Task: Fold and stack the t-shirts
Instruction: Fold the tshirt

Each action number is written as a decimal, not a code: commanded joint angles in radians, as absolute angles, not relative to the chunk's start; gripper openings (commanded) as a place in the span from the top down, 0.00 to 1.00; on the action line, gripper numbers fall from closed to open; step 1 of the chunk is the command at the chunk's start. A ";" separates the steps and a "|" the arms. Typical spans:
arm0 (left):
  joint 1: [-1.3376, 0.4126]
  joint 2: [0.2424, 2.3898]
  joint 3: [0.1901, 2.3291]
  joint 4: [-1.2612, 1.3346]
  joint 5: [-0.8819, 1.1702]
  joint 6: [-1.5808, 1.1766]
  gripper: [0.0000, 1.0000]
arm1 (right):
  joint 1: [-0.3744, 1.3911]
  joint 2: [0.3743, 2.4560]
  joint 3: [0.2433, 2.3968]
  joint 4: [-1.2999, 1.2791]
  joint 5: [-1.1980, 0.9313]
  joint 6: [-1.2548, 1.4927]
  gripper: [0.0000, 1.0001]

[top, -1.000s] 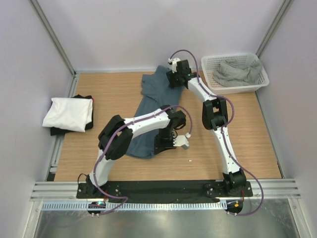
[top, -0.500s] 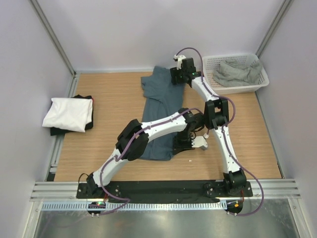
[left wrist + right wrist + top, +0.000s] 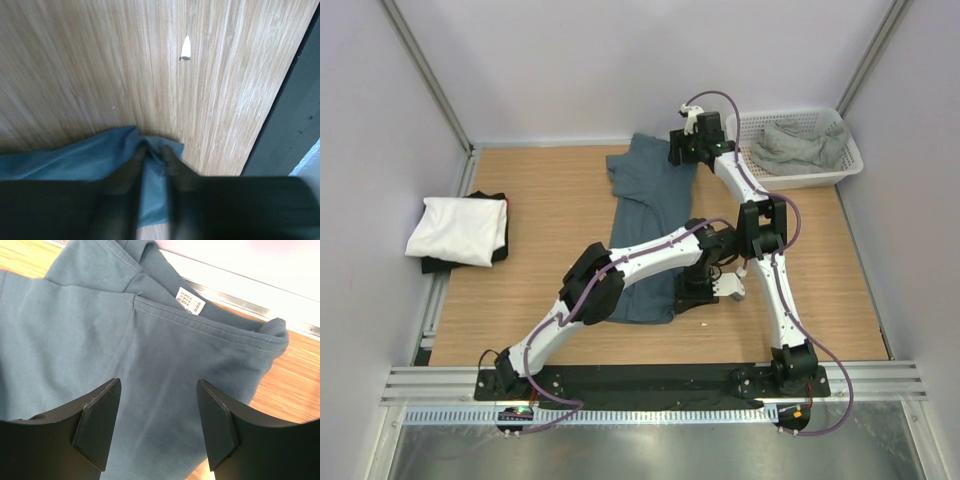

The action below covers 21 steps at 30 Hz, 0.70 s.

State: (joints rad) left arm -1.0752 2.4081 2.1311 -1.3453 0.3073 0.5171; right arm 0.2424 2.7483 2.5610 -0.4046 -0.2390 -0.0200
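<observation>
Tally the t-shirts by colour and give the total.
slate-blue t-shirt: 1
white t-shirt: 1
black t-shirt: 1
grey-green t-shirt: 1
Total: 4
</observation>
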 commanded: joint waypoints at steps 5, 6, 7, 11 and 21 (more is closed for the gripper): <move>-1.095 2.266 2.211 -1.415 0.256 0.477 0.46 | 0.216 2.519 2.548 -0.390 -0.261 -0.002 0.29; -1.095 2.240 2.183 -1.404 0.220 0.477 0.44 | 0.212 2.463 2.533 -0.397 -0.261 -0.002 0.29; -1.092 2.206 2.172 -1.398 0.203 0.483 0.40 | 0.201 2.435 2.517 -0.412 -0.261 -0.002 0.29; -1.046 2.006 2.128 -1.347 0.143 0.485 0.25 | 0.169 2.266 2.360 -0.456 -0.259 0.073 0.29; -0.708 1.652 1.731 -1.141 0.253 0.005 0.18 | 0.129 1.769 1.441 -0.411 -0.603 0.518 0.32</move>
